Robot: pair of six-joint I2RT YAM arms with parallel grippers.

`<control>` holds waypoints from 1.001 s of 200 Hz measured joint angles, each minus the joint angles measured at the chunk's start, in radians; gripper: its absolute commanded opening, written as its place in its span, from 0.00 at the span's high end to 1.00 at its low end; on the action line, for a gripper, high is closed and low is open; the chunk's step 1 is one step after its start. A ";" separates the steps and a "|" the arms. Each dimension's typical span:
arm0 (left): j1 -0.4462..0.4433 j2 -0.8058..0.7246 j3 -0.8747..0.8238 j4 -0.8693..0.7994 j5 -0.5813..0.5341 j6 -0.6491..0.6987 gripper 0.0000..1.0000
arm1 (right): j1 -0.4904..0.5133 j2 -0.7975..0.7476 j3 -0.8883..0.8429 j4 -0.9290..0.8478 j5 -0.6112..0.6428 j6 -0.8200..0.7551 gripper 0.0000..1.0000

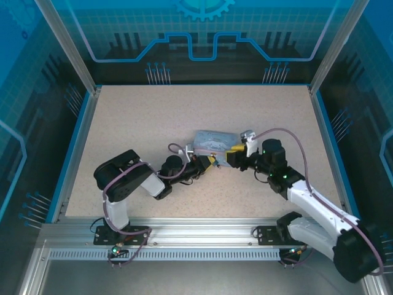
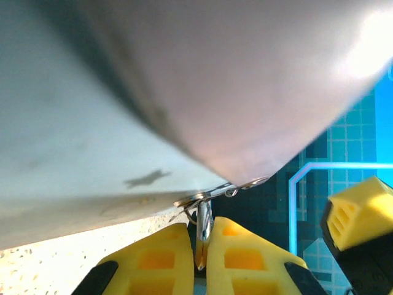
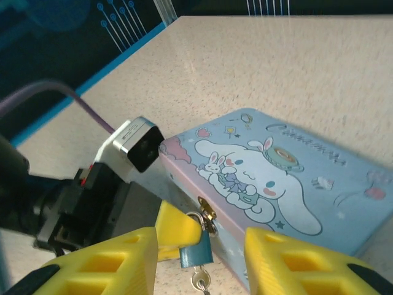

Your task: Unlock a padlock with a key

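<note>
The small blue-teal padlock (image 3: pixel 198 256) hangs by its thin shackle from the brass hasp (image 3: pixel 206 211) on the front of the pale blue cartoon tin (image 3: pixel 270 178). The little metal key (image 3: pixel 200 283) sticks out of the padlock's underside. My left gripper (image 2: pixel 203 236) is shut on a thin metal part of the padlock (image 2: pixel 205 222). One of its yellow fingers (image 3: pixel 178 228) presses against the shackle from the left. My right gripper (image 3: pixel 199 243) stands open, with its fingers still short of the padlock and key, touching neither. In the top view, both grippers (image 1: pixel 209 162) (image 1: pixel 232 158) are close to the tin's near edge.
The tin (image 1: pixel 214 142) lies mid-table on the speckled tabletop (image 1: pixel 153 117). The left arm's wrist camera (image 3: pixel 136 144) and dark wrist body sit close to the tin's left corner. Blue-edged enclosure walls (image 1: pixel 78 123) ring the table. The right gripper's finger (image 2: pixel 359 215) shows at the left wrist view's right edge.
</note>
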 measured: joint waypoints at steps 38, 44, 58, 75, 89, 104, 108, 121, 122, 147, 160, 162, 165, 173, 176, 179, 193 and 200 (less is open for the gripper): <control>0.035 -0.075 -0.001 -0.063 0.027 -0.017 1.00 | 0.258 -0.029 -0.036 -0.017 0.360 -0.228 0.59; 0.042 -0.079 -0.003 -0.064 0.033 -0.023 1.00 | 0.302 -0.027 -0.045 -0.014 0.414 -0.262 0.58; 0.058 -0.083 -0.006 -0.067 0.045 -0.039 1.00 | 0.388 -0.011 -0.064 0.003 0.521 -0.336 0.58; 0.077 -0.083 -0.008 -0.071 0.056 -0.048 1.00 | 0.459 0.045 -0.070 0.035 0.634 -0.410 0.58; 0.088 -0.083 -0.009 -0.077 0.063 -0.061 1.00 | 0.486 0.102 -0.070 0.069 0.704 -0.460 0.59; 0.093 -0.084 -0.009 -0.082 0.065 -0.071 1.00 | 0.502 0.162 -0.069 0.103 0.758 -0.505 0.59; 0.093 -0.084 -0.009 -0.084 0.066 -0.071 1.00 | 0.505 0.180 -0.069 0.112 0.773 -0.518 0.59; 0.093 -0.084 -0.009 -0.090 0.072 -0.080 1.00 | 0.509 0.228 -0.069 0.133 0.802 -0.551 0.59; 0.093 -0.084 -0.009 -0.090 0.072 -0.080 1.00 | 0.509 0.231 -0.069 0.134 0.803 -0.553 0.59; 0.093 -0.084 -0.009 -0.091 0.075 -0.093 1.00 | 0.510 0.297 -0.061 0.165 0.830 -0.600 0.60; 0.093 -0.085 -0.009 -0.091 0.075 -0.093 1.00 | 0.508 0.318 -0.055 0.187 0.834 -0.616 0.60; 0.093 -0.085 -0.009 -0.091 0.074 -0.093 1.00 | 0.508 0.320 -0.054 0.189 0.834 -0.618 0.60; 0.093 -0.085 -0.009 -0.091 0.074 -0.093 1.00 | 0.507 0.323 -0.053 0.194 0.834 -0.622 0.60; 0.093 -0.085 -0.009 -0.091 0.075 -0.094 1.00 | 0.503 0.329 -0.050 0.204 0.834 -0.628 0.61; 0.093 -0.085 -0.009 -0.091 0.075 -0.094 1.00 | 0.502 0.332 -0.048 0.206 0.834 -0.631 0.61; 0.093 -0.085 -0.009 -0.091 0.075 -0.094 1.00 | 0.499 0.335 -0.046 0.209 0.833 -0.633 0.61; 0.093 -0.086 -0.009 -0.091 0.076 -0.094 1.00 | 0.490 0.350 -0.035 0.225 0.830 -0.640 0.61; 0.093 -0.086 -0.009 -0.092 0.079 -0.095 1.00 | 0.486 0.356 -0.031 0.234 0.829 -0.644 0.62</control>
